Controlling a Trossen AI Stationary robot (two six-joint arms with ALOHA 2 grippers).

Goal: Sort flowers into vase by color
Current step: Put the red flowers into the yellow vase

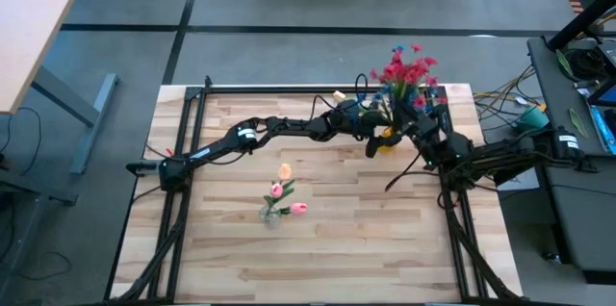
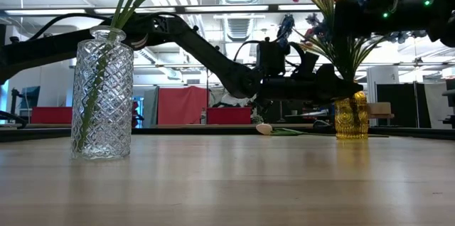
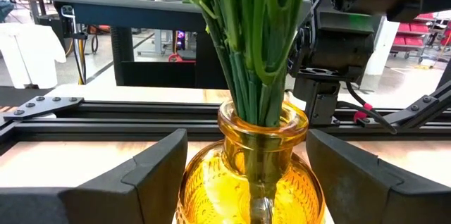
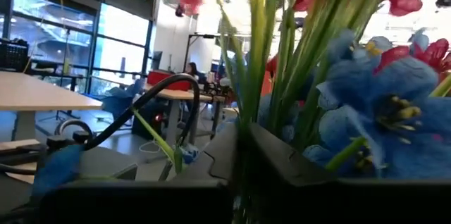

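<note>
your left gripper (image 3: 246,175) sits closed around the amber vase (image 3: 250,182) at 1 o'clock; right gripper (image 4: 246,175) clenched on mixed stems (image 4: 282,76), pull blue next.

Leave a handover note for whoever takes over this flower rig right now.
Left pincer: gripping, its fingers either side of the amber vase at the table's far right.
Right pincer: up among that vase's red and blue flowers, shut on stems.
Done: pink and peach tulips stand in the clear vase.
Left: one bud lying on the table; red and blue share one vase.
</note>
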